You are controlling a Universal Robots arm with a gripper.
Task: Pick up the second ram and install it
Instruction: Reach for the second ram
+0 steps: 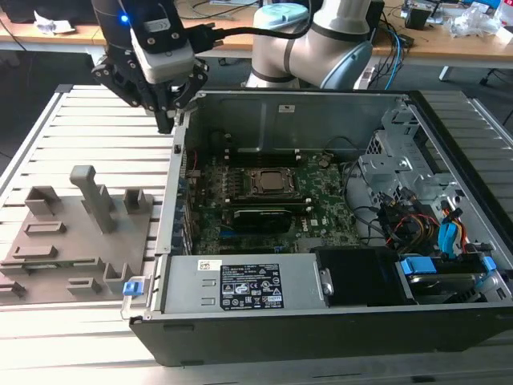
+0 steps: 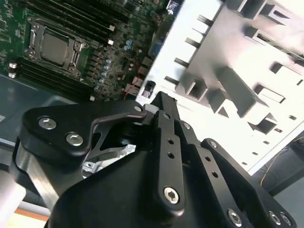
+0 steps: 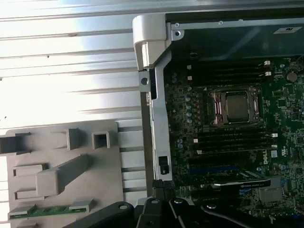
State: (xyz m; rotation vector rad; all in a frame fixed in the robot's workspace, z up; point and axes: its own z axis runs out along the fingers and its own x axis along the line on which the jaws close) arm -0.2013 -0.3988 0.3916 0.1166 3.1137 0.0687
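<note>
- In the exterior view, you see the end effector (image 1: 168, 122) hanging over the side wall of the open computer case (image 1: 304, 108), at the exterior view's left edge of the case. You cannot tell here how far open it is, or whether it has hold of anything.
- In the same view, the grey holder (image 1: 80, 241) lies on the slatted tabletop (image 1: 48, 136), just beside the case on the exterior view's left. Inside the case you see the green motherboard (image 1: 325, 200). The CPU socket (image 1: 276, 183) sits on it, with a black expansion card (image 1: 260, 218) just next to the socket.
- In the second wrist view, the end effector (image 2: 161, 99) looks big and black at the front. Its tip is over the case wall, between the motherboard (image 2: 109, 66) and the grey holder (image 2: 228, 71). Here too you cannot tell if it is open or closed.
- In the first wrist view, you find the second ram (image 3: 47, 210). It is a thin green stick lying flat in a slot at the edge of the grey holder (image 3: 109, 156). It is outside the case and not on the motherboard. The end effector (image 3: 156, 211) is beside the case wall, apart from the second ram and not touching it.
</note>
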